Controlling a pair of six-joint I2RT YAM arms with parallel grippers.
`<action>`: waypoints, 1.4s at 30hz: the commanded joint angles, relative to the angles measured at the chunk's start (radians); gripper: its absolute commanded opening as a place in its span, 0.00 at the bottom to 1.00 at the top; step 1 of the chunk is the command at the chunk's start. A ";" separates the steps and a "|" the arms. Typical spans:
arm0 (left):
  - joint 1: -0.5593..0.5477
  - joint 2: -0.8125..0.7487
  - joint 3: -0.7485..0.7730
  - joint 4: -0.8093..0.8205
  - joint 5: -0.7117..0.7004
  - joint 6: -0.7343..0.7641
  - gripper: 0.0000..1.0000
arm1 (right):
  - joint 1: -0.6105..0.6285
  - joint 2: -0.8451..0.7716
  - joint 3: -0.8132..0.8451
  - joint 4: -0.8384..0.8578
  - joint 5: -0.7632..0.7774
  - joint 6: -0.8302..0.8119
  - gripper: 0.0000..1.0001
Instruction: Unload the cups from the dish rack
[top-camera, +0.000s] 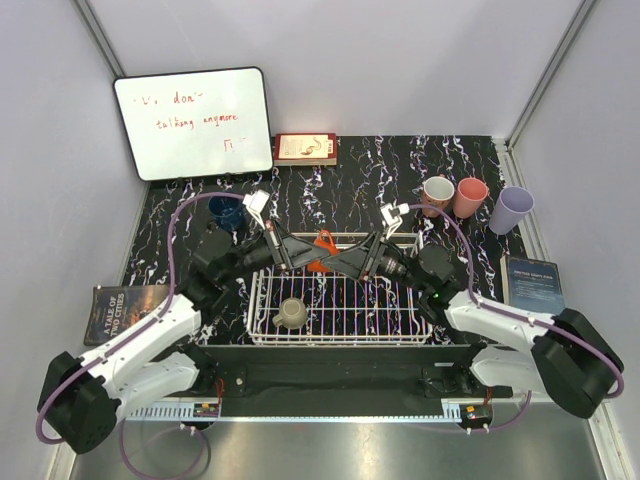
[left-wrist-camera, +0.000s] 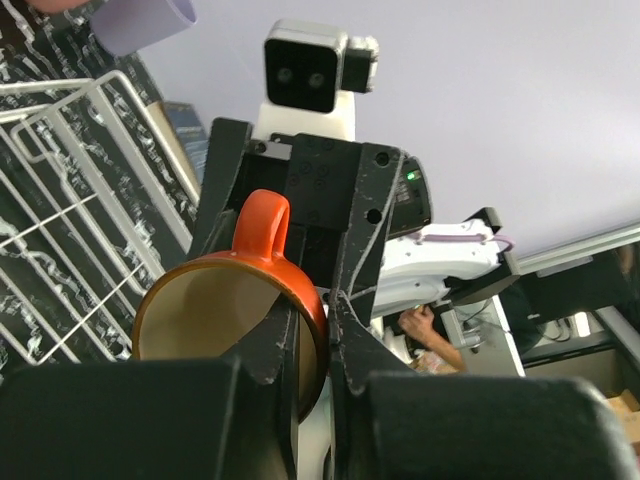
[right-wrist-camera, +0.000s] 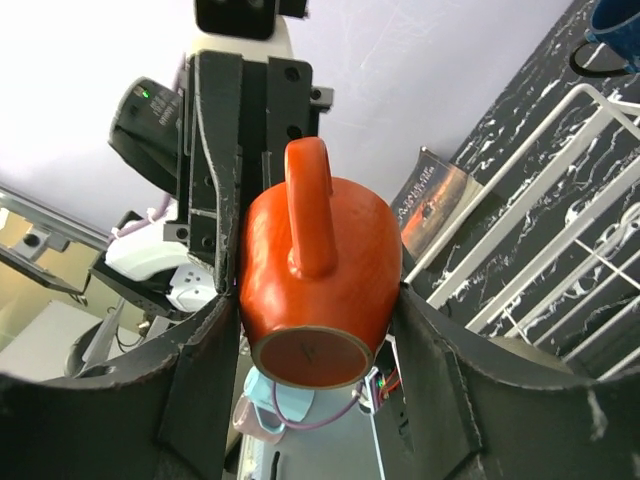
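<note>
The orange cup hangs above the far edge of the white wire dish rack, held between both grippers. My left gripper pinches its rim, one finger inside and one outside. My right gripper clasps the cup's body from both sides. A beige mug lies in the rack. The dark blue mug stands on the table at the left. The brown mug, salmon-pink cup and lavender tumbler stand at the back right.
A whiteboard leans on the back wall with a red book beside it. One book lies left of the rack, another lies right of it. Side walls close in the table.
</note>
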 joint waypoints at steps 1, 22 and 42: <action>-0.018 -0.023 0.145 -0.251 -0.170 0.218 0.00 | 0.026 -0.136 0.018 -0.177 -0.063 -0.076 0.05; -0.027 0.556 0.934 -0.961 -0.622 0.627 0.00 | 0.024 -0.291 0.119 -0.967 0.299 -0.333 0.75; -0.030 1.347 1.612 -1.395 -0.916 0.733 0.00 | 0.026 -0.270 0.105 -1.107 0.374 -0.393 0.73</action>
